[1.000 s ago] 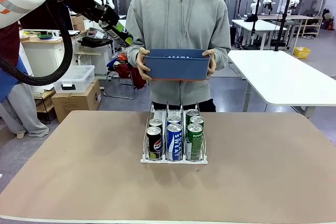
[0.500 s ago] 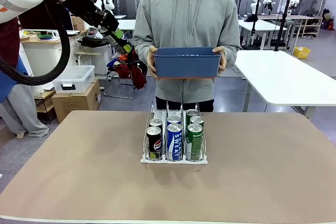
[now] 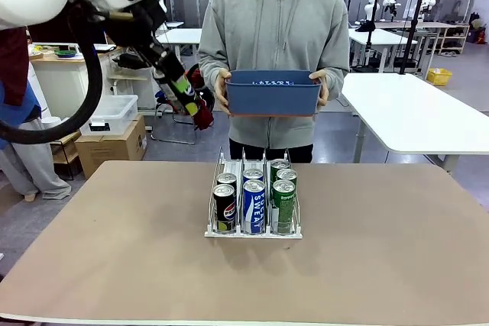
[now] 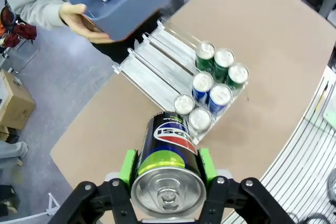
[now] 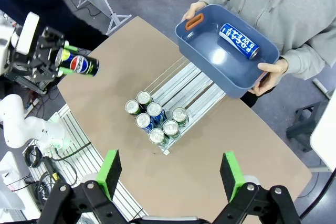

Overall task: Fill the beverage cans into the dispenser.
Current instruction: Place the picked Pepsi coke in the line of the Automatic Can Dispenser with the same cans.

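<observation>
Now | left end effector (image 4: 167,165) grips black can (image 4: 170,136) aloft | can's long axis along fingers (image 4: 127,167), base toward dispenser (image 4: 152,72) below on desk (image 3: 114,250) | right end effector (image 5: 170,174) spread, empty

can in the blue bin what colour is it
The can is blue with white lettering; right wrist view shows it best.

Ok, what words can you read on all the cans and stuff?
"POCARI SWEAT": blue-white can lying in the blue bin.
"SWEAT": front blue-white can in the dispenser.
"PEPSI": black can held in the left gripper.
Green cans: lettering too small to read.
</observation>
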Robot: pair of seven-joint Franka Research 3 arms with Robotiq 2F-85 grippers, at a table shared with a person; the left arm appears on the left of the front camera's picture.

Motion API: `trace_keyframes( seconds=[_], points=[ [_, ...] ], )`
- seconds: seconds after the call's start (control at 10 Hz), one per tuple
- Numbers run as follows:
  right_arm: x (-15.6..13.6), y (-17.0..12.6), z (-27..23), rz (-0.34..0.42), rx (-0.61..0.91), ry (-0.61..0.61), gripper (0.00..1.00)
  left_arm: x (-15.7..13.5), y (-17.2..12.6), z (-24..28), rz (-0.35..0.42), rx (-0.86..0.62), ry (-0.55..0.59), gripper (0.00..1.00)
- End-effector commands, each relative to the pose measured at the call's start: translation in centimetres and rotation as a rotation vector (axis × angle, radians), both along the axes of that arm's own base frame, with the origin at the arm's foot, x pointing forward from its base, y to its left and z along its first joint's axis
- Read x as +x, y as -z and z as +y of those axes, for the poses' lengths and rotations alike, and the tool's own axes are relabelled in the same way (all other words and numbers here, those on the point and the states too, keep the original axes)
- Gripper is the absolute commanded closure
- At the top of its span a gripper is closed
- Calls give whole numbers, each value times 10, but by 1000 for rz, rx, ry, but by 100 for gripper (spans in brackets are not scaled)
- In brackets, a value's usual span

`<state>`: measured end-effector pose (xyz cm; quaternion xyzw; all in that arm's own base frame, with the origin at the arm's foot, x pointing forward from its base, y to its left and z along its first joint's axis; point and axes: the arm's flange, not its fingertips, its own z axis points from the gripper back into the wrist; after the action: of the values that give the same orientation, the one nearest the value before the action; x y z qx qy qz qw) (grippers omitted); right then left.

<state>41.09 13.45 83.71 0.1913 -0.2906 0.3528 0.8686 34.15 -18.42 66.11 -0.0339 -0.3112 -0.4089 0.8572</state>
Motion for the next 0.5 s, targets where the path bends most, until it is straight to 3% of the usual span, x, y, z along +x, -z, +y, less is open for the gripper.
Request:
trace_keyframes(
  seconds=[0.0, 0.3, 0.4],
  points=[
    [-2, 1, -3, 8, 1, 0, 0, -29, 12, -1, -44, 70, 98, 42],
    [-2, 1, -3, 8, 1, 0, 0, -48, 24, -9, 19, 97, 98, 42],
    [-2, 1, -3, 8, 1, 0, 0, -41, 22, -14, -6, 69, 91, 42]
  ],
)
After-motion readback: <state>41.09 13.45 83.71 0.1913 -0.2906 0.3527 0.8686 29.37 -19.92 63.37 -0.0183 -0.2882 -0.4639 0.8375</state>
